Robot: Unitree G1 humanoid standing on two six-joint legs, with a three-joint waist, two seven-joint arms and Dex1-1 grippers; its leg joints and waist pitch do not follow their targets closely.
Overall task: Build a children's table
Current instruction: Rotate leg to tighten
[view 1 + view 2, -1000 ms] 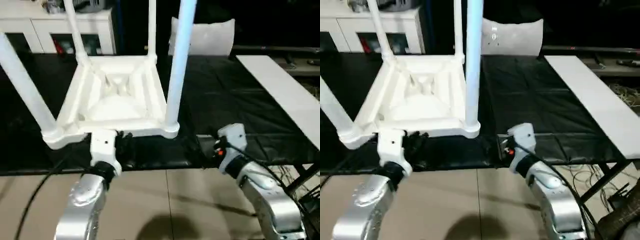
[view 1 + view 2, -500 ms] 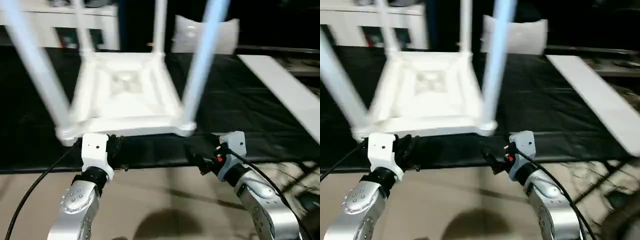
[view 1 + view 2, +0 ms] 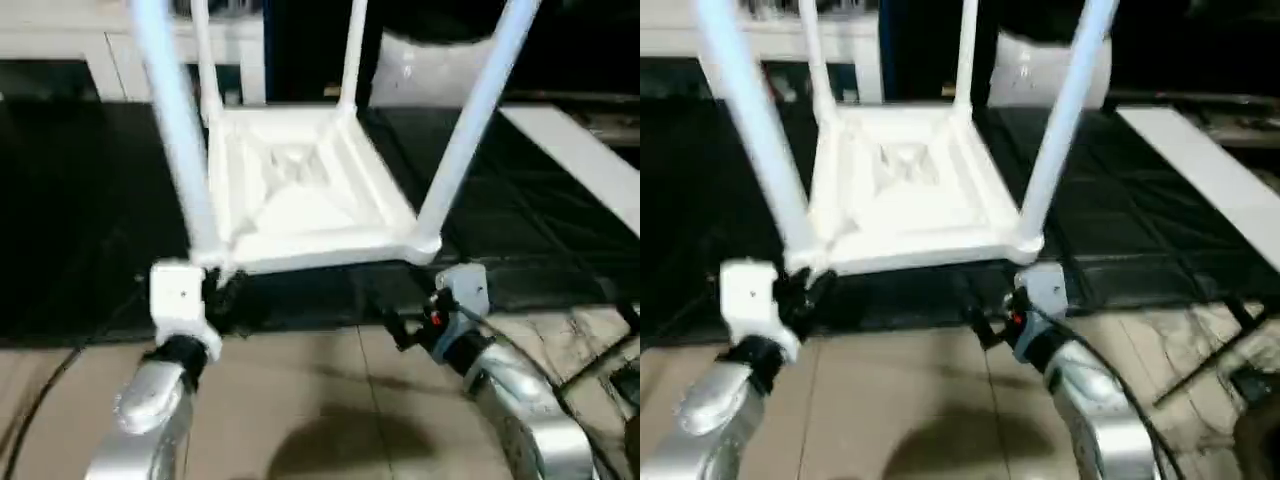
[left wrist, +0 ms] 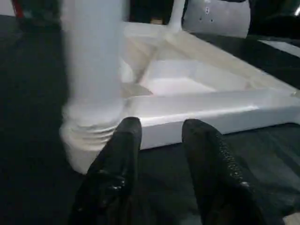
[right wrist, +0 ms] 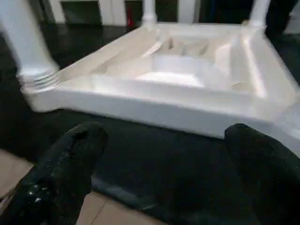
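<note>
Left eye view: the children's table [image 3: 300,195] lies upside down on the black desk [image 3: 70,230], its four legs rising. Its near edge sits close to the desk's near edge. The left gripper [image 3: 222,292] is just before the near-left corner, the right gripper [image 3: 395,325] just before the near-right corner. A flat white board [image 3: 590,165] lies at the far right.

Left wrist view: the jaws stand a little apart, holding nothing, just short of the tabletop's rim beside a leg socket [image 4: 89,129].

Right wrist view: the jaws are spread wide, empty, facing the tabletop's near rim.
</note>
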